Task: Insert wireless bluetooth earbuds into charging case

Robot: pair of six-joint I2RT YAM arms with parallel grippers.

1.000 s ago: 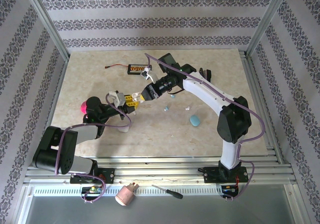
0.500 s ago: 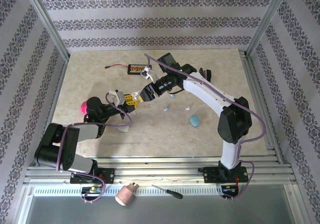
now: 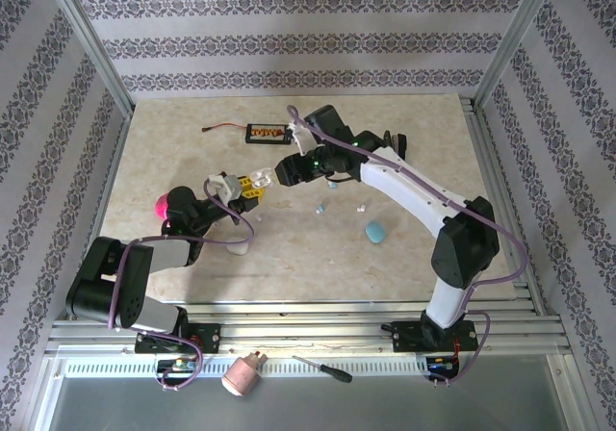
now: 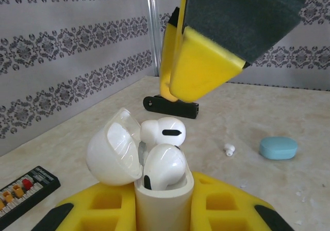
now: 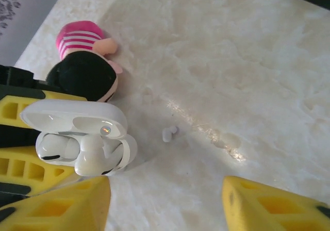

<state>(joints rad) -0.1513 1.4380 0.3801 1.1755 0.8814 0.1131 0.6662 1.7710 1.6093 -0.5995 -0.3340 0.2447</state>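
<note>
Left wrist view: two glossy white earbuds sit in the open white charging case. Each has a rounded head and one small black oval mark. One stands higher than the other, near the hinge. The case's domed lid is tipped back to one side, and no lettering on the shell can be read. The left gripper is clenched on the case's lower body, with a yellow finger pressed against each flank.

In the right wrist view, a small lit dot shows on the case's inner rim. The right gripper is released, its yellow fingers wide apart with nothing between them. The case lies just off its one finger. A loose white earbud lies on the marble-patterned table, just ahead of the gap between those fingers. A doll with a pink striped hat lies beyond the case.

From the left jaws, a blue pebble-shaped case lies well ahead on the table.
</note>
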